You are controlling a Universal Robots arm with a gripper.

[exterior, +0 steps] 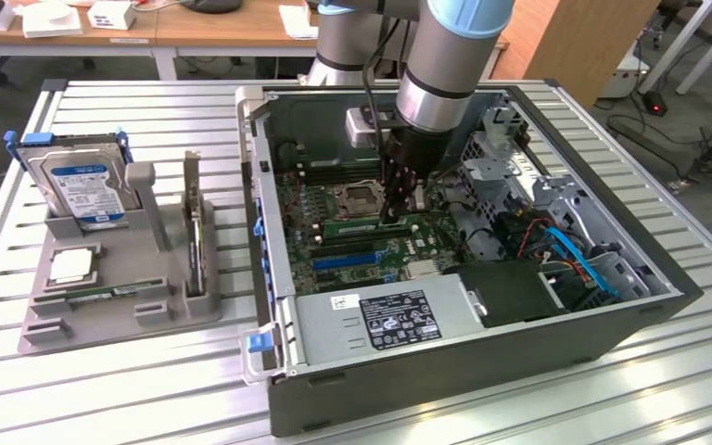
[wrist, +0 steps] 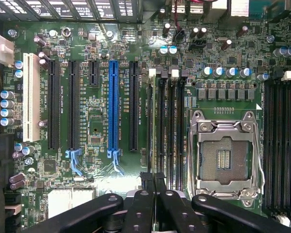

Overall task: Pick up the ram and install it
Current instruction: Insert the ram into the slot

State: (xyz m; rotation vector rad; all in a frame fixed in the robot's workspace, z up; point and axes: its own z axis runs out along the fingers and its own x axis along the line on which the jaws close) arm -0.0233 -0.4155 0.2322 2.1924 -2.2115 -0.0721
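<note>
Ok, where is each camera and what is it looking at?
Exterior view: off the arm, up high, looking down at the open case on the table; the arm and end effector show.
Wrist view: on the wrist, facing the motherboard head-on; the end effector's dark fingers show.
Both see the socket.

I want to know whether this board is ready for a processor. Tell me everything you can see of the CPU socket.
The CPU socket is a square frame of silver metal lying flat on the green motherboard, between two banks of dark memory slots. Its plate looks closed around an open window. The window shows a dark contact field with a small cluster of parts at the centre, and no processor sits in it. Thin wire levers run down both sides. Nothing touches it.
</note>
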